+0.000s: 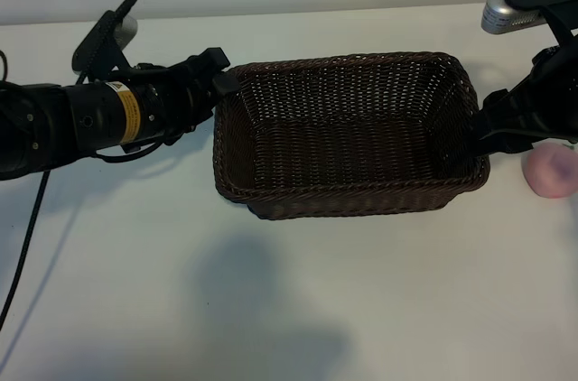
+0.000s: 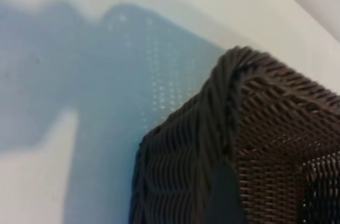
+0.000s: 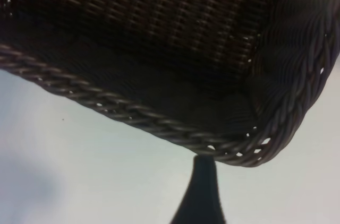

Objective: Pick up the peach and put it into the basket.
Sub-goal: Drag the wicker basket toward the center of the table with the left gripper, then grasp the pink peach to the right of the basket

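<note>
While the basket (image 1: 348, 133) sits mid-table with nothing in it, the right gripper (image 1: 479, 142) hangs at its right rim, fingers spread and empty, probably steadying it. Just in front of that arm, the peach (image 1: 553, 170) lies on the table, not yet picked up. Farther back, the left gripper (image 1: 224, 83) meets the basket's left corner; whether its fingers clasp the rim cannot be told.

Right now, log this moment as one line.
peach: on table, outside basket | left gripper: at basket's left rim | right gripper: at right rim

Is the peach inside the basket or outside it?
Outside. The peach lies on the table beside the basket, whose interior looks empty.
</note>
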